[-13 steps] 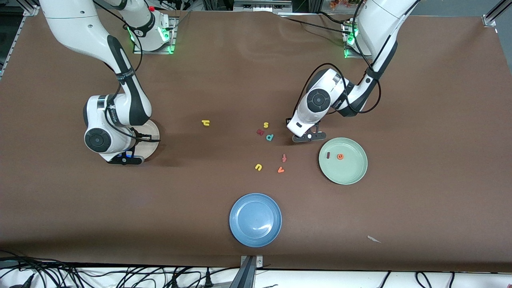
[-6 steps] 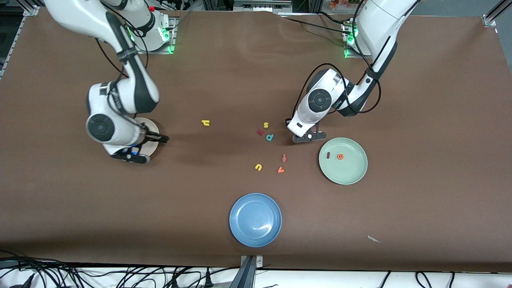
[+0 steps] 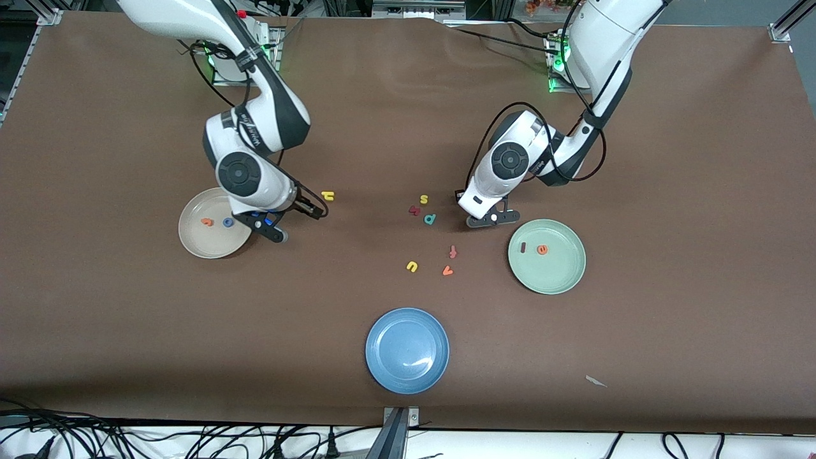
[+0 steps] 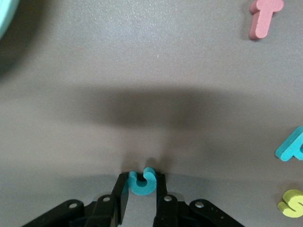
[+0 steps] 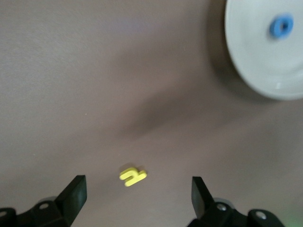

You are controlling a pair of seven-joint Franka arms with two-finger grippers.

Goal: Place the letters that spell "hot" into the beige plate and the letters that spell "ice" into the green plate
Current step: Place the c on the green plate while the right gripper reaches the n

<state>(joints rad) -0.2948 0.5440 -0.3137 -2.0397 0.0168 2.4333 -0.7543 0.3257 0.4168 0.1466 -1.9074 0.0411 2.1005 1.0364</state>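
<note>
The left gripper [image 4: 141, 201] is low over the table, just beside the green plate [image 3: 561, 274]. Its two fingers [image 4: 122, 201] squeeze a small teal c [image 4: 141, 181] between them. In the left wrist view the c pokes out from the fingertips. The green plate sits toward the left arm's end of the table. A dark red i [image 3: 523, 247] and an orange e [image 3: 542, 250] lie in it, a little apart.

The right gripper [image 5: 137, 198] hangs over the bare table between the beige plate [image 3: 197, 245] and the yellow h [image 3: 328, 196]. Its fingers [image 5: 73, 194] are spread wide and hold nothing. In the right wrist view the yellow h lies flat on the table between them. The beige plate sits toward the right arm's end of the table. An orange letter [image 3: 206, 222] and a blue o [image 3: 227, 222] lie in it, side by side.

More letters lie near the middle of the table: a yellow s [image 3: 423, 199], a teal p [image 3: 429, 219], a red f [image 3: 452, 252], a yellow u [image 3: 412, 266] and an orange v [image 3: 447, 271]. A blue plate [image 3: 407, 350] sits nearest the front camera.
</note>
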